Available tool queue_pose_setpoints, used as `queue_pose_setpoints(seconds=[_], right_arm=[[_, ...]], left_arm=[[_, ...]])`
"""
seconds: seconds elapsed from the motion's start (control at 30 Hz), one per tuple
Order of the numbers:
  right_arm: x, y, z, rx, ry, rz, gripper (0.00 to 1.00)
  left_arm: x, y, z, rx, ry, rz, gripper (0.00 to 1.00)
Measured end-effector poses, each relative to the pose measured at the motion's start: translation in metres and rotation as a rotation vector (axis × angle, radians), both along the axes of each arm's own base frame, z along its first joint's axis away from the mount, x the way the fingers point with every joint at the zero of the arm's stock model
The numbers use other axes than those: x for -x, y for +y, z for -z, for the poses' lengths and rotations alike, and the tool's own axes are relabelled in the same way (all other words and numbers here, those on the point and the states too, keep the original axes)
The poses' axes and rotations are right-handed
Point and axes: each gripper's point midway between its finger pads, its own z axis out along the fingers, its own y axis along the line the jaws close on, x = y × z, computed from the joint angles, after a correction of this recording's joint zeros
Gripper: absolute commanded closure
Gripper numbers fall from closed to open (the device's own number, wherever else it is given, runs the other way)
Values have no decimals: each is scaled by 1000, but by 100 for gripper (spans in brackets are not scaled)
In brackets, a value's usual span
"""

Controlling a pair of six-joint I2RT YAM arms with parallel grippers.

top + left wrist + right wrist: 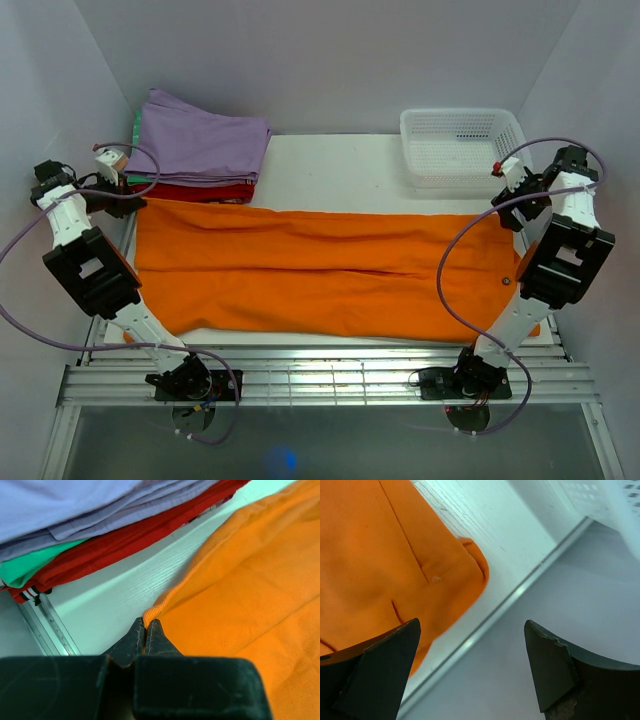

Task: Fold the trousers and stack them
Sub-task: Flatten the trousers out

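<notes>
Your left gripper (122, 205), seen from above, sits at the far left corner of the orange trousers (320, 270). They lie spread flat across the white table (330, 160) from one arm to the other. Just beyond that gripper is a stack of folded clothes, a lilac garment (200, 140) on top and a red garment (215, 190) beneath. Your right gripper (512, 215) hangs by the trousers' far right corner, and a white mesh basket (460, 145) stands just past it. From the left wrist you see the two fingers (160, 637) pressed together, with the tip of the trousers' corner pinched between them. Ahead and to the left of them lies the stack, a green garment (30, 565) showing between the lilac and the red. From the right wrist the jaws stand wide apart. The trousers' rounded corner lies flat on the table ahead of the left-hand finger, and the basket's rim shows ahead to the right.
</notes>
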Motion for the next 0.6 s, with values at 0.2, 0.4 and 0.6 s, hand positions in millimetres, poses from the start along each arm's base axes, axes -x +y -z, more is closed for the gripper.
queue_pose_setpoints(seconds=[0.2,0.4,0.6], right_arm=[[-17,18,42,-97,73,74,7],[-47,21,48,-159,73,172,10],[-38,34,59,-219,123,151,57]], left_arm=[[8,-3,13,-47,10,52,100],[13,-3,20,-66,22,68,100],[13,-3,20,-67,23,69,100]])
